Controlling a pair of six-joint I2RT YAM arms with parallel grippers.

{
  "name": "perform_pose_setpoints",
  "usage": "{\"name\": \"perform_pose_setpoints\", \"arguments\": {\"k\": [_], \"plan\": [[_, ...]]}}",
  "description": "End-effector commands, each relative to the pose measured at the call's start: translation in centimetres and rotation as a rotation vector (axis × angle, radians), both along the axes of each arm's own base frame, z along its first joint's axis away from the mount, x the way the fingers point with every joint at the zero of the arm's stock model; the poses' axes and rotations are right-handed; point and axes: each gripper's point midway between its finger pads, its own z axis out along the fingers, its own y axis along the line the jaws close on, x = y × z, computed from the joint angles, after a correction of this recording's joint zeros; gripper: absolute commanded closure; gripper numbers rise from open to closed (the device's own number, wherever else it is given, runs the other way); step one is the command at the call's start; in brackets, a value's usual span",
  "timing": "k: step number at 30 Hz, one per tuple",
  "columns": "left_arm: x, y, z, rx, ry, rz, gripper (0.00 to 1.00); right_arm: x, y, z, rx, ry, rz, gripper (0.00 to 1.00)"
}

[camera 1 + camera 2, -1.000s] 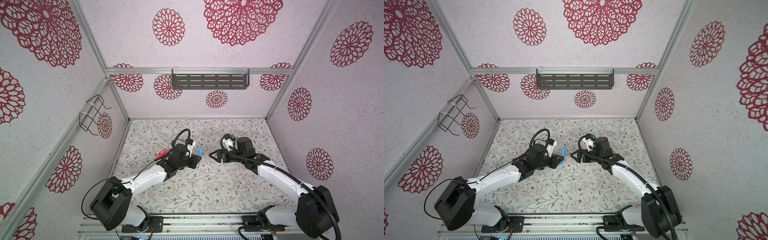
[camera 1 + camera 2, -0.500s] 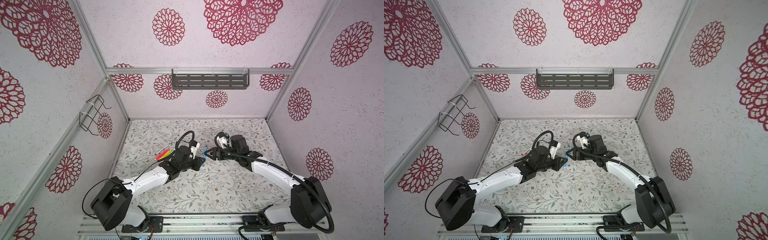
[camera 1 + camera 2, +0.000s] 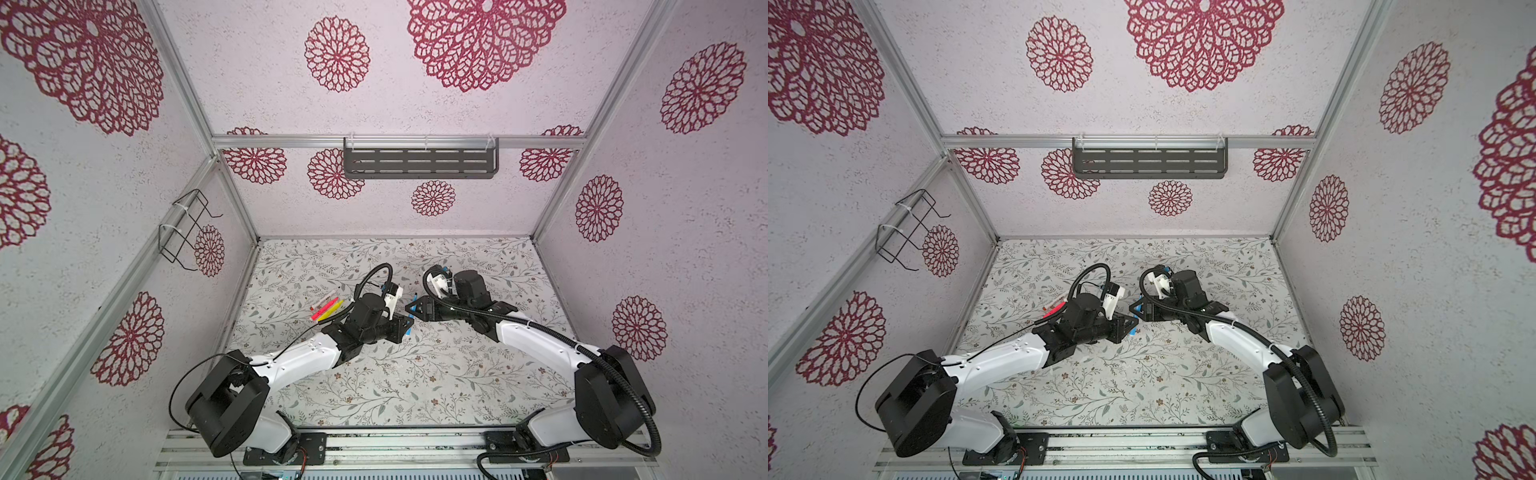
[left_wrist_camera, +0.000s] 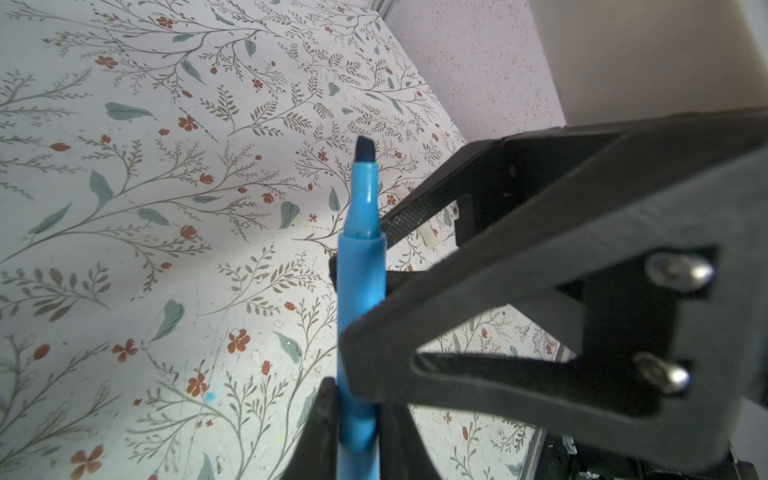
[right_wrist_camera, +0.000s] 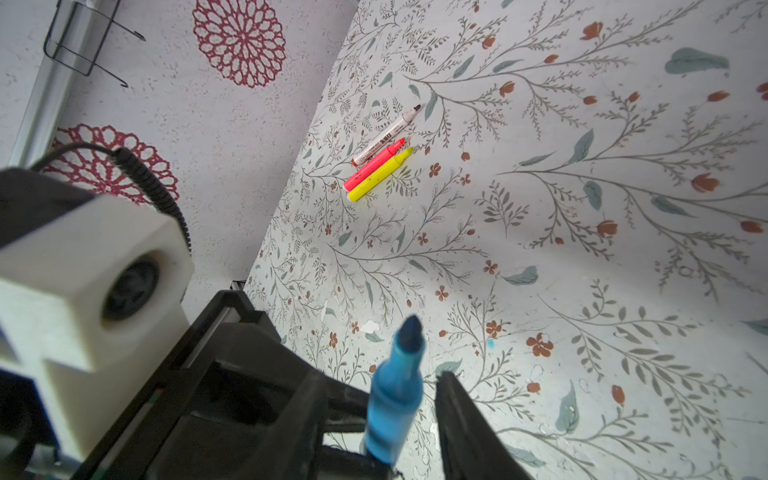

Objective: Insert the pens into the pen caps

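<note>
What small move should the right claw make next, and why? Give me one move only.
Probably finish closing the right claw on the blue pen. Its jaws stand either side of the barrel, a little back from the bare tip, and the right wrist view shows a gap on one side. The left claw is shut on the barrel farther from the tip, so the pen is held steady.

The table [image 3: 457, 374], printed with leafy twigs and small red flowers, carries 3 pens lying side by side near its left edge in both top views. The white pen [image 5: 386, 135] lies nearest the back wall, the pink-red pen [image 5: 374, 164] in the middle touches the yellow pen [image 5: 380, 174], and all 3 slant the same way
</note>
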Motion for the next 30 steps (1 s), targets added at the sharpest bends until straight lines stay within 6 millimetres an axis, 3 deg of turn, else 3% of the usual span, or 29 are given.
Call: {"name": "perform_pose_setpoints", "arguments": {"k": [1, 11, 14, 17, 20, 30], "plan": [[0.3, -0.7, 1.1, -0.027, -0.026, 0.001, 0.88, 0.6, 0.7, 2.0, 0.033, -0.052, -0.001, 0.62], [0.4, -0.9, 1.1, -0.030, -0.024, -0.003, 0.87, 0.7, 0.5, 1.4, 0.022, -0.042, -0.013, 0.81], [0.3, -1.0, 1.2, -0.031, -0.023, -0.009, 0.78, 0.6, 0.5, 1.5, 0.029, -0.044, -0.013, 0.82], [0.1, -1.0, 1.2, -0.035, -0.020, -0.015, 0.60, 0.7, 0.6, 1.6, 0.033, -0.044, -0.016, 0.83], [0.1, -1.1, 1.0, -0.033, -0.019, -0.021, 0.52, 0.6, 0.6, 1.6, 0.033, -0.044, -0.014, 0.84], [0.1, -1.6, 0.9, -0.042, -0.006, -0.037, 0.40, 0.6, 0.5, 2.7, 0.050, -0.069, -0.014, 0.83]]}}
